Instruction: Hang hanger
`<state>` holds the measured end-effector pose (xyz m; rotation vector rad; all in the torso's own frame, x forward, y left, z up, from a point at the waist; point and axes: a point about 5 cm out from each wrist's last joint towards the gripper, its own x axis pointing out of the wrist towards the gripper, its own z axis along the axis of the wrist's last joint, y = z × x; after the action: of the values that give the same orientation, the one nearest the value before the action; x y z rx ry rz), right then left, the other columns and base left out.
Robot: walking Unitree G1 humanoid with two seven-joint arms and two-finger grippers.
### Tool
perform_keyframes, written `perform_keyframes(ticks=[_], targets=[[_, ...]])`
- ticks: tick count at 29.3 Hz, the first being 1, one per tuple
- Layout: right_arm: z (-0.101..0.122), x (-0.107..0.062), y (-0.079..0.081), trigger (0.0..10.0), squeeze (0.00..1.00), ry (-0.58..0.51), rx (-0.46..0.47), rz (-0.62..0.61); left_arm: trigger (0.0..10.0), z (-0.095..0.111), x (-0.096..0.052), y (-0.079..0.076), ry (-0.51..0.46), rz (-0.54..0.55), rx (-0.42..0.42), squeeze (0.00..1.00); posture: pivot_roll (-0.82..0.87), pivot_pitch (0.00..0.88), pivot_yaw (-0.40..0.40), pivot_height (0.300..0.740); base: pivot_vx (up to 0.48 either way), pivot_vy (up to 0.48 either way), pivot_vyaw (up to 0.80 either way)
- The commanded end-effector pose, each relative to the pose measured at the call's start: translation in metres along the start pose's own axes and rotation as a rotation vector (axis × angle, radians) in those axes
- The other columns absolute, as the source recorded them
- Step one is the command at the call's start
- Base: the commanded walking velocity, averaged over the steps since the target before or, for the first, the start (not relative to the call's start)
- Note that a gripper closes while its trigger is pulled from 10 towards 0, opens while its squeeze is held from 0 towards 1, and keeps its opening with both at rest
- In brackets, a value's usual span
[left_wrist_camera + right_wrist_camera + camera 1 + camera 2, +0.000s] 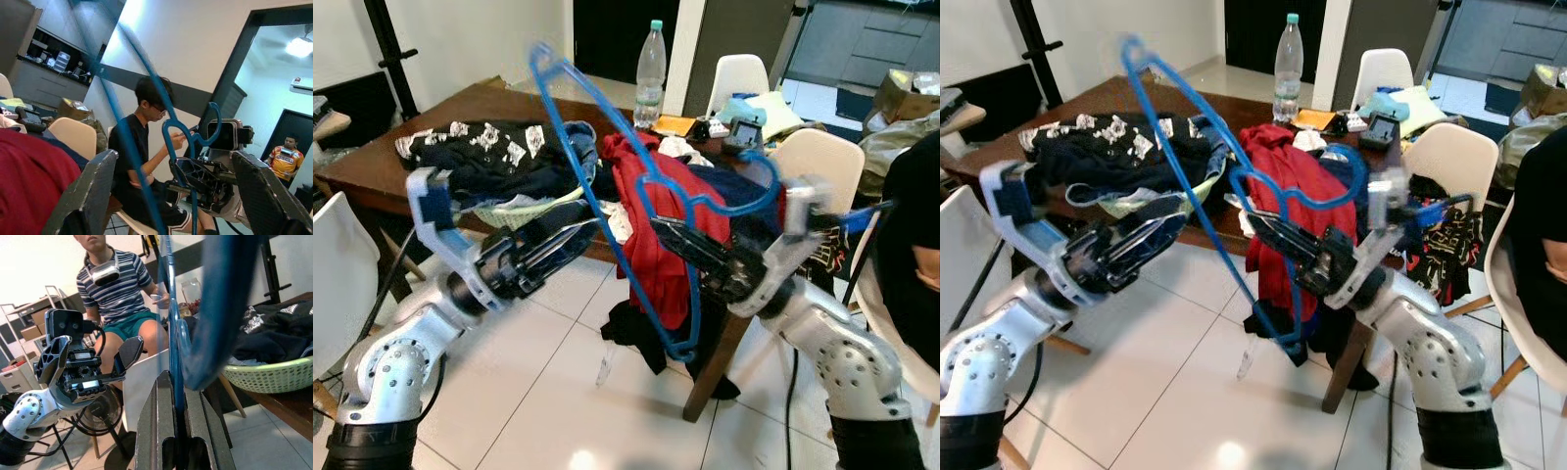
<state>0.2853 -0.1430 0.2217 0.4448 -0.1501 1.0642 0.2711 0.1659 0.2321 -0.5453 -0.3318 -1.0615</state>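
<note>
Both eye views look forward and down from the head, sharing the cluttered worktop (372,162) ahead. Each wrist view looks closely along its own claw, facing the opposite arm.

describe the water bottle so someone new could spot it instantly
Start at the brown wooden table heaped with clothes. Look to its far edge, beyond the red garment. The water bottle stands upright there: clear plastic with a green cap, the tallest thing on the table.
</note>
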Motion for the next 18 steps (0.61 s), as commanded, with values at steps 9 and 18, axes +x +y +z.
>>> perform_keyframes(ticks=[9, 18], targets=[[-0.006, -0.027, -0.072, 9.8, 0.0, 0.083, -0.143, -0.672, 10.0, -0.025, -0.067, 0.054, 0.225, 0.696, 0.231, 0.51, 0.17, 0.07, -0.055, 0.74, 0.0, 0.0, 0.0], [-0.051, -0.014, -0.07, 10.0, 0.0, 0.207, -0.241, -0.846, 10.0, -0.052, -0.052, 0.06, 0.384, 0.982, 0.548, 0.0, 0.16, 0.072, -0.053, 0.74, 0.0, 0.0, 0.0]])
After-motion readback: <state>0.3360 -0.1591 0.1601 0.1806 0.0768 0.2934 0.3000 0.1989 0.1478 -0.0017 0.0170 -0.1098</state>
